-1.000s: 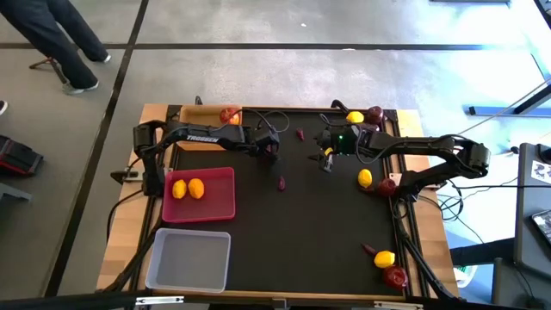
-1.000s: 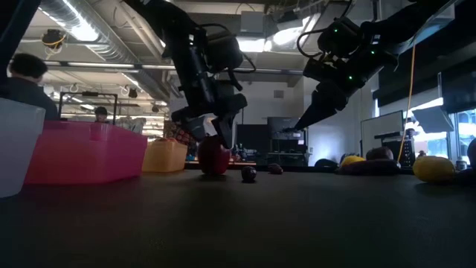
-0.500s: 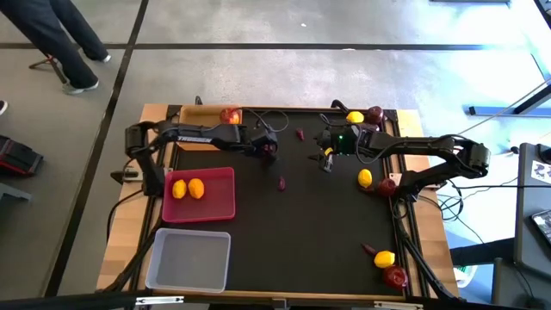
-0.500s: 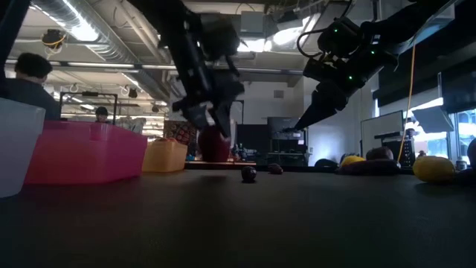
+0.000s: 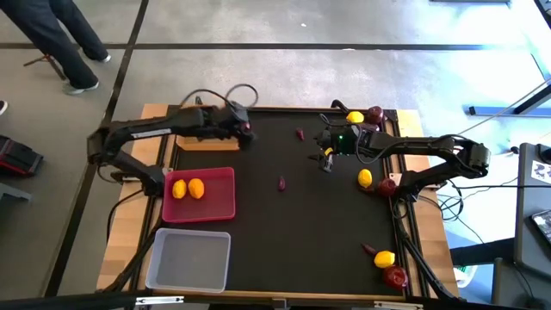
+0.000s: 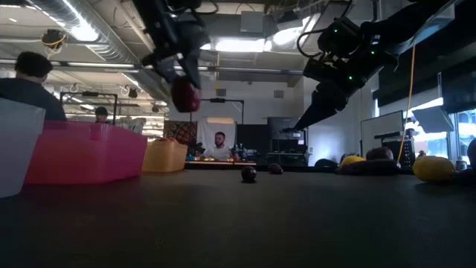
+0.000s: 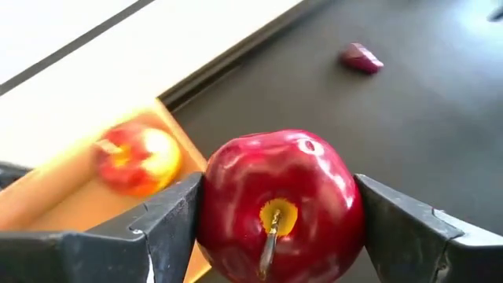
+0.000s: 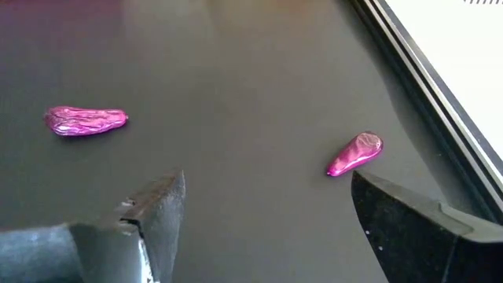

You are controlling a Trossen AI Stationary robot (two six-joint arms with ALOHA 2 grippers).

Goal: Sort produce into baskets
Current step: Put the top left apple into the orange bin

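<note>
I count two lemons [image 5: 187,188] in the pink tray [image 5: 222,205] and one apple [image 7: 137,159] in the wood tray [image 7: 75,206]; the white tray [image 5: 188,258] looks empty, though I can't be sure. Several pieces remain on the counter [image 5: 301,224]. My left hand [image 7: 275,224] grips a red apple [image 7: 279,204], lifted near the wood tray's edge. My right hand [image 8: 263,208] hangs open above two purple roots [image 8: 85,120].
</note>
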